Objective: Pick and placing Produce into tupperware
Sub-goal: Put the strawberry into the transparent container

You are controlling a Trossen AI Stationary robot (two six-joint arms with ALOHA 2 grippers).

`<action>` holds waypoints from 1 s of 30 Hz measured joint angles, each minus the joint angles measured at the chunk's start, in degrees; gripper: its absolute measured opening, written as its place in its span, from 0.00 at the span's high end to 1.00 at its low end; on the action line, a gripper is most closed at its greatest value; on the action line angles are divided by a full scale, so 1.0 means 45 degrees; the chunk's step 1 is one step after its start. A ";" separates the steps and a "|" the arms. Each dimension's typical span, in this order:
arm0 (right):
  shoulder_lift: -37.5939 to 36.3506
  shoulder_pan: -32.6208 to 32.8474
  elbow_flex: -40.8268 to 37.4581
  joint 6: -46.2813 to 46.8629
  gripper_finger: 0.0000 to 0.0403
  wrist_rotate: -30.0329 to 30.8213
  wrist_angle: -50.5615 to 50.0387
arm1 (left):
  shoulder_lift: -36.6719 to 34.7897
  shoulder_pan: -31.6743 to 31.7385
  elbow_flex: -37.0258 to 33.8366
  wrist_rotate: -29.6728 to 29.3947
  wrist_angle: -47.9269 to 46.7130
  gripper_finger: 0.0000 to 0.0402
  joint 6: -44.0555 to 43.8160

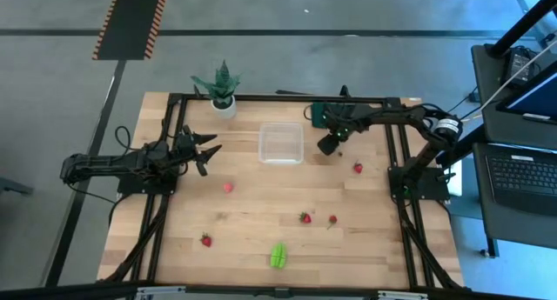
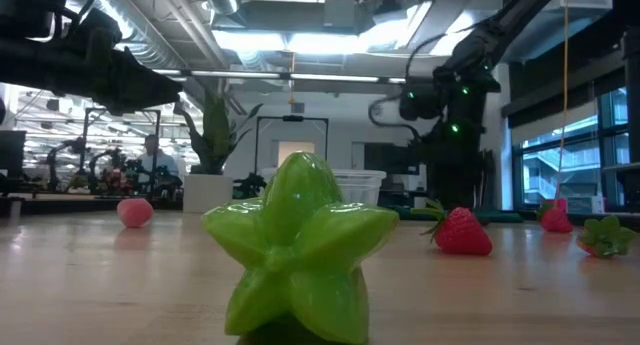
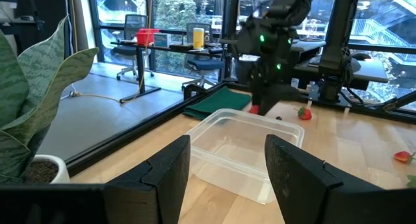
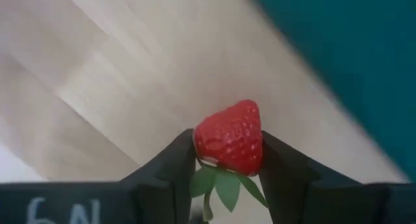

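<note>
1. The right gripper [image 4: 227, 160] was clamped on a red strawberry [image 4: 229, 137], leaf end toward the wrist, held above the bench [image 1: 261, 215] just beside the right wall of the tupperware [image 1: 281, 143], near the dark green pad [image 1: 320, 115] at the far edge.
2. White characters on the right gripper's body read roughly "6N"; they were cut off.
3. The left gripper [image 1: 209, 152] hung with its fingers apart, left of the tupperware, which stood near the middle of the far edge.
4. A pinkish berry [image 1: 228, 187], four more red berries and the lime-green star-shaped piece [image 1: 278, 254] lay on the bench; the green piece was at the near edge.
5. A potted plant [image 1: 222, 87] stood at the far edge.
</note>
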 joint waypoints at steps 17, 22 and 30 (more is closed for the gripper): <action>-0.0021 0.1333 0.5979 -0.1956 0.64 -0.2450 0.0313 | 0.0002 -0.0003 0.0000 0.0003 0.0000 0.52 -0.0005; 0.0506 0.2130 0.6341 -0.2224 0.60 -0.2446 0.0881 | 0.0003 0.0000 0.0002 0.0005 -0.0005 0.52 -0.0009; 0.2520 0.2683 0.6292 -0.2284 0.63 -0.2450 0.1167 | -0.0002 -0.0001 -0.0003 0.0005 0.0000 0.52 -0.0010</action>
